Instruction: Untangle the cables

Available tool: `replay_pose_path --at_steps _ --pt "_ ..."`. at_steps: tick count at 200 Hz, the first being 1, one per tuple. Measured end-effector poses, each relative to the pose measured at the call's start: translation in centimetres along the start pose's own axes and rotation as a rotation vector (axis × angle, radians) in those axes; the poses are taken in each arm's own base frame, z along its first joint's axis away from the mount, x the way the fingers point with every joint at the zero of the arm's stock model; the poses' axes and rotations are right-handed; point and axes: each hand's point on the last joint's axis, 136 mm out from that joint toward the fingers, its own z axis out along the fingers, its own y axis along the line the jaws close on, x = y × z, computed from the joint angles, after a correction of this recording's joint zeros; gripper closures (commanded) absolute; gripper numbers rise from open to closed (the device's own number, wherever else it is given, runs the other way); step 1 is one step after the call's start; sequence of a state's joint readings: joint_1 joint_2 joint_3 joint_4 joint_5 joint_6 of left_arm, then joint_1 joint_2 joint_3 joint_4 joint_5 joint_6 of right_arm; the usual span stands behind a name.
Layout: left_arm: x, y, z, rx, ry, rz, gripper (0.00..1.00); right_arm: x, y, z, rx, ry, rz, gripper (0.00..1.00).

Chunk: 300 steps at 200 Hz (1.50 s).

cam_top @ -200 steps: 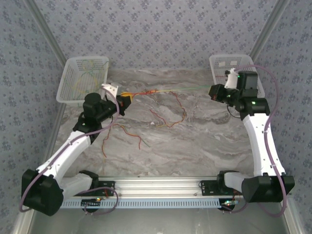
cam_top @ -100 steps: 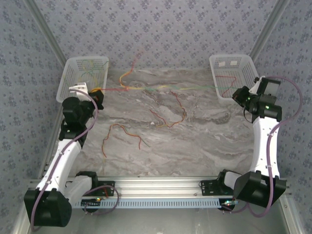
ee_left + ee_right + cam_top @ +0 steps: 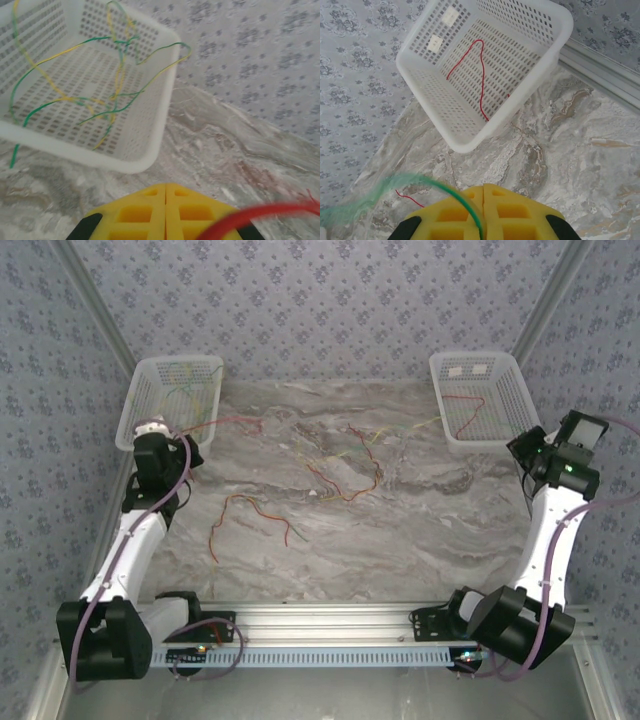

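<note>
- Nearest our bases, at about 7 o'clock from the middle of the marble table (image 3: 430, 530), a red-and-orange cable (image 3: 243, 502) lies loose and wavy, well apart from both arms.
- Just beyond it, at the table's middle, another red-and-orange cable rests on the marble. We see a yellow strand crossing it.
- Out at 9 o'clock, our left gripper (image 3: 165, 195) has its yellow fingers clenched flat together, grasping a red cable (image 3: 228, 422). That cable runs off toward 3 o'clock, and in the wrist view it blurs across the right-hand pad.
- Out at 3 o'clock, our right gripper (image 3: 483, 195) is clenched the same way, grasping a green cable (image 3: 455, 192). It leaves the seam between the pads and arcs away toward 9 o'clock in its wrist view, blurred at the far end.
- Farther back, at 11 o'clock, the left basket (image 3: 75, 150) holds green and yellow strands (image 3: 75, 85), and one loop hangs over its far rim.
- Farthest, at 1 o'clock, the right basket (image 3: 520, 106) holds a lone red wire (image 3: 481, 75).
</note>
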State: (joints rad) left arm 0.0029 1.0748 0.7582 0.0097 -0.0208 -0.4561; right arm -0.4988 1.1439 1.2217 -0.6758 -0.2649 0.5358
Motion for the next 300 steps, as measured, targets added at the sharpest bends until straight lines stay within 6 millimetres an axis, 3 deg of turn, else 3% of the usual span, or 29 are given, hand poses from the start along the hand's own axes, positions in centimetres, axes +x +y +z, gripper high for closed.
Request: replay_pose_path --at_steps 38,63,75,103,132,154,175,192,207,217,241,256,265,284,300 --pt "-1.4 2.2 -0.5 -0.148 -0.024 -0.023 1.0 -1.8 -2.3 -1.1 0.075 -0.078 0.055 1.0" --pt "-1.7 1.2 -0.7 -0.127 -0.023 0.004 1.0 -1.7 -1.2 -1.4 0.036 -0.085 0.037 1.0" --pt "-1.4 -1.0 -0.7 -0.068 -0.004 0.051 1.0 -1.1 0.5 -1.3 -0.01 -0.064 0.003 1.0" --pt "-0.7 -9.0 -1.0 0.155 0.051 0.167 1.0 1.6 6.2 -1.4 -0.183 0.023 -0.111 1.0" --pt "1.1 -15.6 -1.6 0.351 0.108 0.241 1.0 4.3 13.0 -3.6 -0.385 0.097 -0.248 1.0" --pt "3.7 -18.3 -0.4 0.411 0.172 0.284 1.0 6.0 17.6 -6.2 -0.537 0.123 -0.325 1.0" --pt "7.3 -19.0 1.6 0.42 0.261 0.312 0.99 6.9 20.5 -8.1 -0.642 0.133 -0.363 1.0" --pt "10.1 -19.5 2.7 0.435 0.324 0.328 0.88 7.4 22.4 -9.1 -0.702 0.138 -0.379 1.0" --pt "12.1 -20.0 3.2 0.451 0.364 0.352 0.54 8.0 24.1 -10.0 -0.751 0.148 -0.401 1.0" --pt "13.1 -20.4 3.3 0.462 0.38 0.364 0.4 8.4 25.1 -10.5 -0.78 0.154 -0.415 1.0" --pt "14.0 -21.0 3.1 0.483 0.379 0.381 0.31 9.2 27.4 -11.7 -0.843 0.169 -0.445 1.0" --pt "13.5 -20.4 2.7 0.473 0.33 0.374 0.2 9.6 28.3 -12.3 -0.868 0.176 -0.457 1.0" --pt "13.2 -19.6 2.0 0.461 0.295 0.371 0.19 9.8 28.7 -12.5 -0.879 0.178 -0.461 1.0" --pt "11.3 -18.1 -0.4 0.466 0.179 0.361 0.19 10.4 28.9 -12.5 -0.884 0.186 -0.468 1.0" --pt "9.1 -18.4 -2.6 0.52 0.07 0.357 0.16 11.0 29.3 -12.6 -0.89 0.196 -0.475 1.0"
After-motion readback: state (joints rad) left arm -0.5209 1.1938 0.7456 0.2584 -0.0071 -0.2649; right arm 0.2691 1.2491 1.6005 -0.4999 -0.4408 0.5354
